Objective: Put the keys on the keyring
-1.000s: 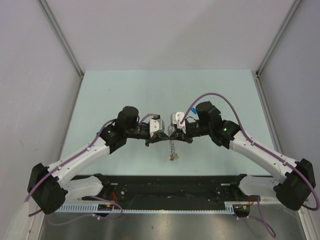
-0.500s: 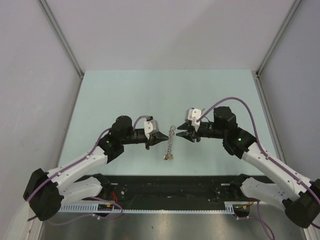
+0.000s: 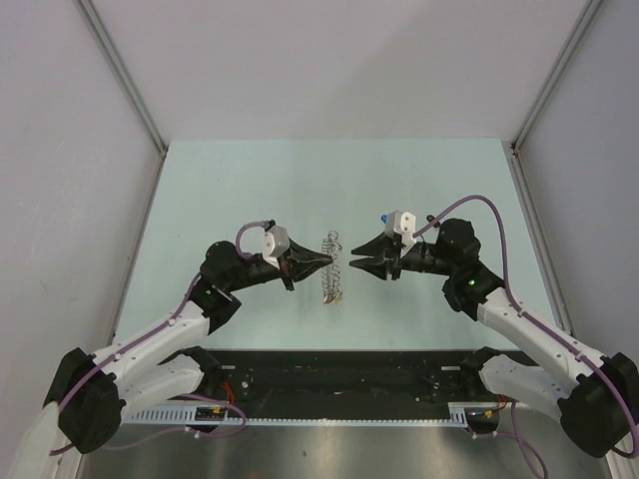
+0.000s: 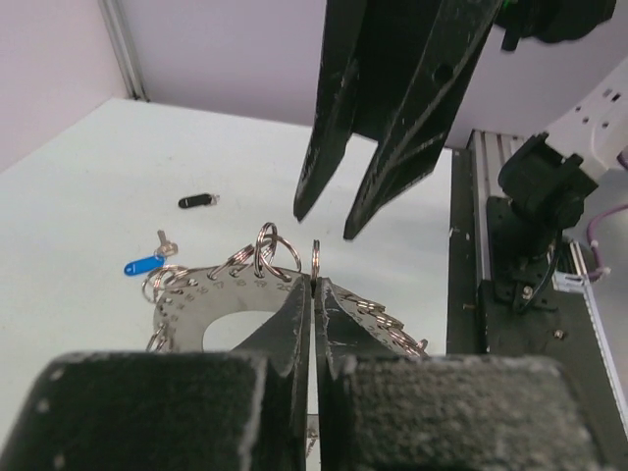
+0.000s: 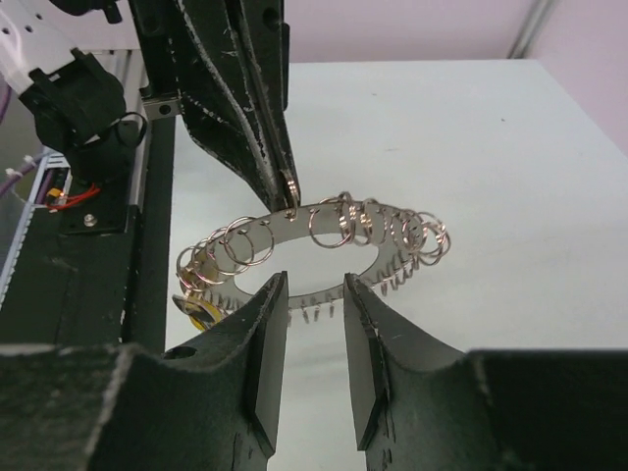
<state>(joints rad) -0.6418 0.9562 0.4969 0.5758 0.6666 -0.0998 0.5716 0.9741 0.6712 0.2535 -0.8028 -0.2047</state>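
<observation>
Top view: left end effector point(image 3: 323, 261) has its fingers pressed together, tips at the keyring point(image 3: 331, 267), which shows edge-on as a narrow vertical strip above the desk point(image 3: 250, 190), midway between the two arms. Right end effector point(image 3: 353, 259) faces it from the other side with fingers spread, tips just beside the ring; can't tell from here if they touch it. One keyring; can't pick out any keys from this angle. Left wrist view: own fingers closed tight, pinching the near rim of the keyring, with one small loop standing up right at the tips. The right end effector's two fingers hang above the far rim, clearly spread, nothing between them, apart from the ring. Two keys lie flat on the desk beyond the ring and well clear of it: one blue key point(image 4: 144, 263) and one black key point(image 4: 196, 200), the black one further out. Right wrist view: own fingers spread with an empty gap, just short of the ring's near rim, holding nothing. The left end effector's closed tips clamp the far rim. One yellow key point(image 5: 201, 312) sits at the ring's lower-left rim among the loops; can't tell if it's threaded. Total: three keys, one keyring. Whether the ring's lowest edge touches the desk, can't tell.
</observation>
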